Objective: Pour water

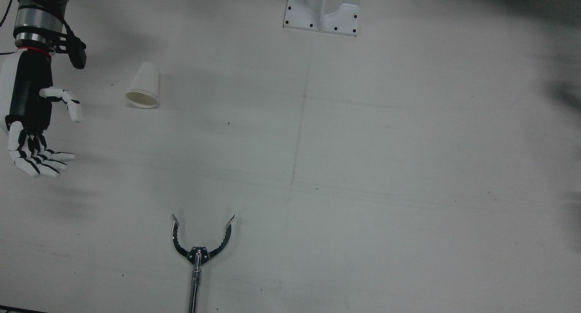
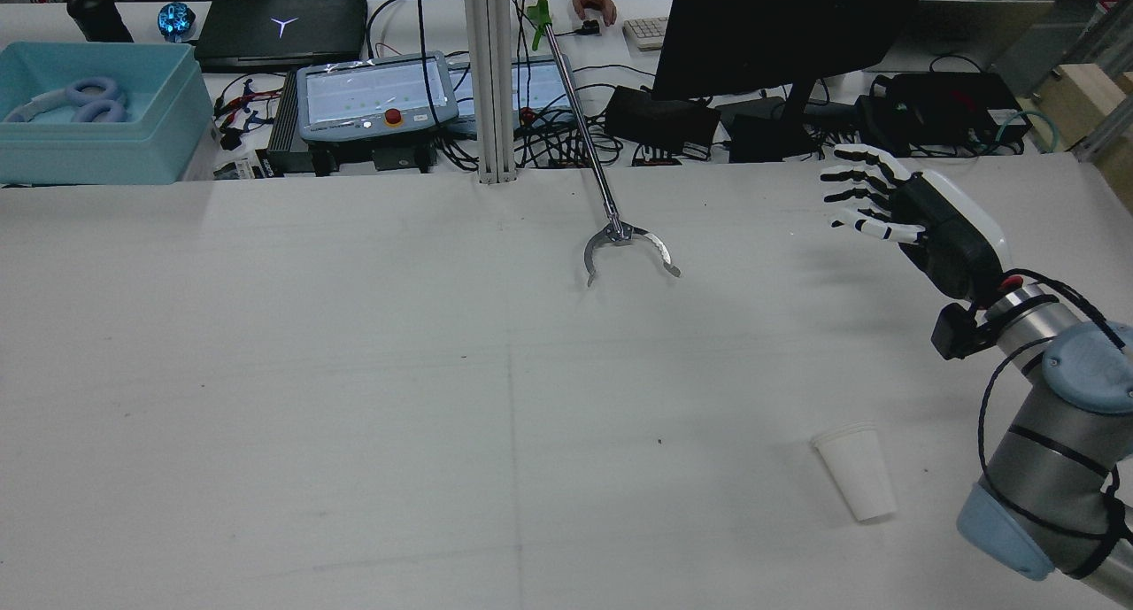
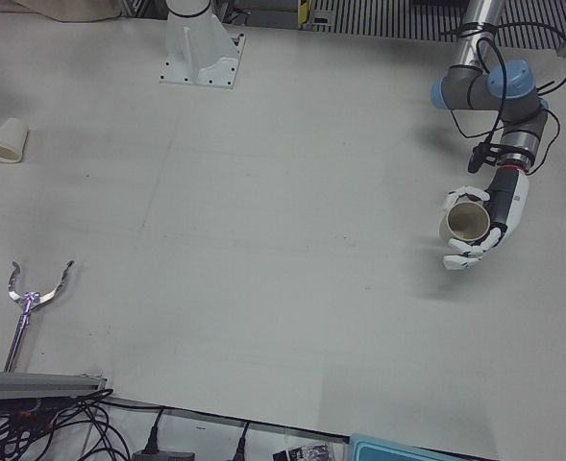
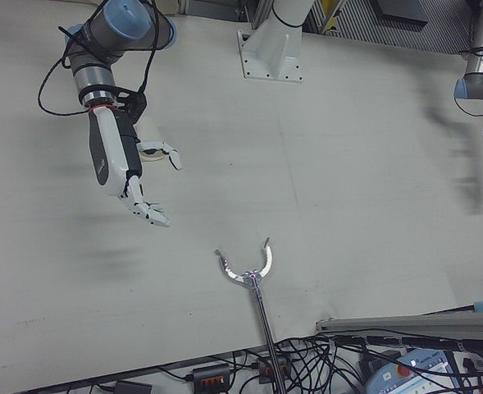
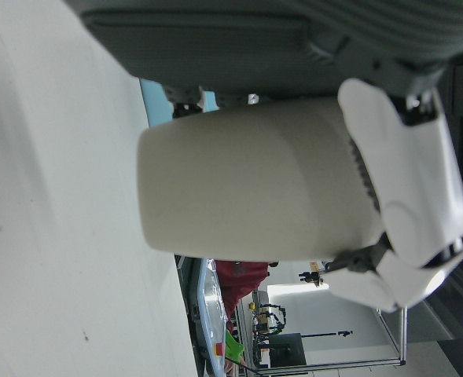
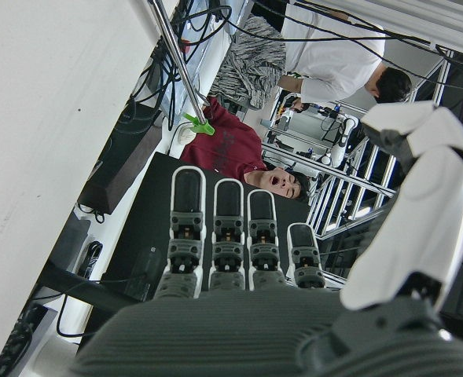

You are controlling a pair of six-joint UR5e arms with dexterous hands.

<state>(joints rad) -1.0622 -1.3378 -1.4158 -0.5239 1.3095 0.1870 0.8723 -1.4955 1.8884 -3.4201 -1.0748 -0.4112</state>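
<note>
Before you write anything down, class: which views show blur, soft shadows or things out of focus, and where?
Front view: dark blurred smears along the right edge, and a soft shadow beside the white cup. Left hand view: the held cup is close and slightly soft, the background washed out. Right hand view: the right hand fills the blurred foreground. Rear view: even light, faint shadow under the grabber tool.
</note>
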